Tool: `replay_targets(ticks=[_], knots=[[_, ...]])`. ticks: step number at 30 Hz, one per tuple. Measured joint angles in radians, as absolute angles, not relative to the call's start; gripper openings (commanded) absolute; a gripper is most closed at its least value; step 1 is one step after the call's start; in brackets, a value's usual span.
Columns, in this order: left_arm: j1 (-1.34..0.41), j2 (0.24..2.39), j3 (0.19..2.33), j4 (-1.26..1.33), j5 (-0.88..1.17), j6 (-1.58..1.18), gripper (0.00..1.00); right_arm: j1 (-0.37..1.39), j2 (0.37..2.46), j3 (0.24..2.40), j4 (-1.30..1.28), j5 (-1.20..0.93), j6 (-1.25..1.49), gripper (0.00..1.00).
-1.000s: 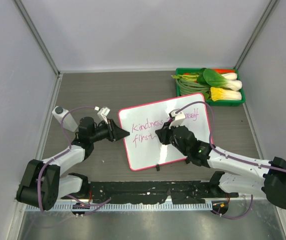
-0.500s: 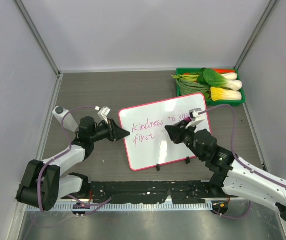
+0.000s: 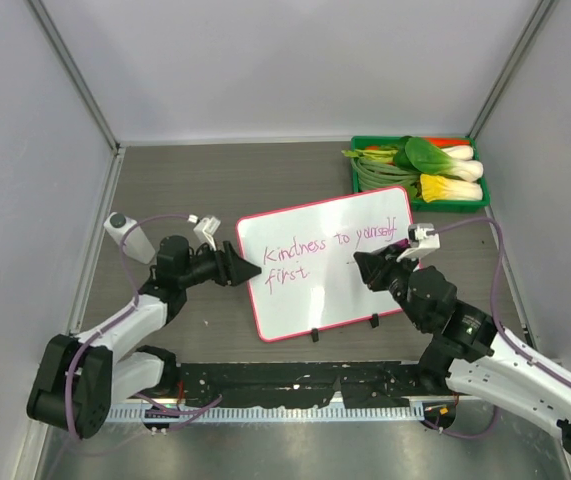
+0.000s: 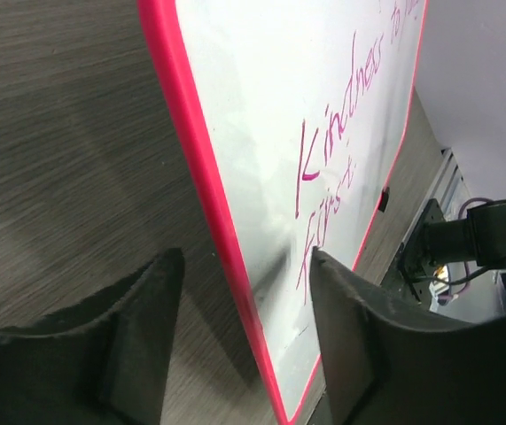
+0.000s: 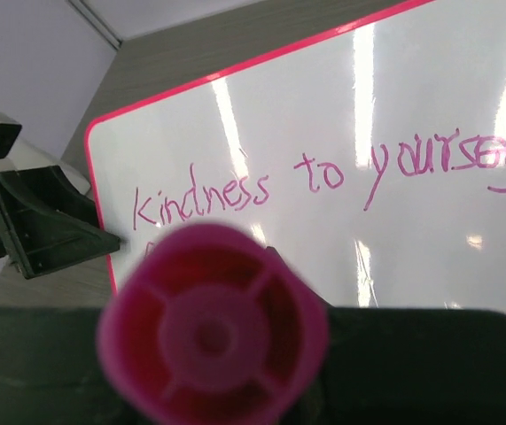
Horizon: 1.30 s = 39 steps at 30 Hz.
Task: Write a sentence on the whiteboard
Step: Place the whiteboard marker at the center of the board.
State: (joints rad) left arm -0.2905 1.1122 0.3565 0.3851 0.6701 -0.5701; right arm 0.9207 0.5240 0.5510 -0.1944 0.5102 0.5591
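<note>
One whiteboard [image 3: 310, 300] lies mid-table bearing one four-word sentence [image 3: 300, 248] in two lines; left gripper [image 3: 247, 268], jaws apart, straddles its left edge, right gripper [image 3: 363, 268] clamps one marker [image 5: 213, 332] above it.

The left arm [image 3: 130, 315] and the right arm [image 3: 505, 365] share one build: smooth white shells over the long links, with bulky matte-black housings [image 3: 70, 385] at the joints. A thin lilac cable [image 3: 155, 218] runs in loose loops along each arm, from the black shoulder to the wrist. Each wrist carries a small white camera block [image 3: 423, 236]. The jaws are plain black wedges, triangular from above. Seen close, their fingers [image 4: 137, 328] look broad, dull and slightly grainy.
</note>
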Motion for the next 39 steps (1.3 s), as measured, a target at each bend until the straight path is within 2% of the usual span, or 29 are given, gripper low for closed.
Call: replay_targets(ticks=[5,6,17,28,34,38,39], knots=[[-0.294,1.016,0.357,0.322,0.609,-0.573,0.87,0.921,0.571,0.569,-0.271,0.487,0.582,0.01],[-0.294,0.993,0.358,0.308,0.595,-0.576,0.99,0.921,0.577,0.569,-0.284,0.480,0.589,0.01],[-0.295,0.784,0.498,0.080,0.403,-0.596,1.00,0.921,0.618,0.553,-0.403,0.300,0.810,0.01],[-0.295,0.786,0.566,-0.047,0.329,-0.599,1.00,0.921,0.399,0.348,-0.579,0.081,1.193,0.02],[-0.295,0.810,0.596,-0.066,0.297,-0.599,1.00,0.921,0.346,0.315,-0.690,0.008,1.317,0.19],[-0.295,0.813,0.611,-0.073,0.266,-0.603,1.00,0.921,0.342,0.294,-0.722,-0.017,1.366,0.35],[-0.295,0.814,0.616,-0.075,0.256,-0.605,1.00,0.921,0.342,0.290,-0.734,-0.020,1.375,0.44]])
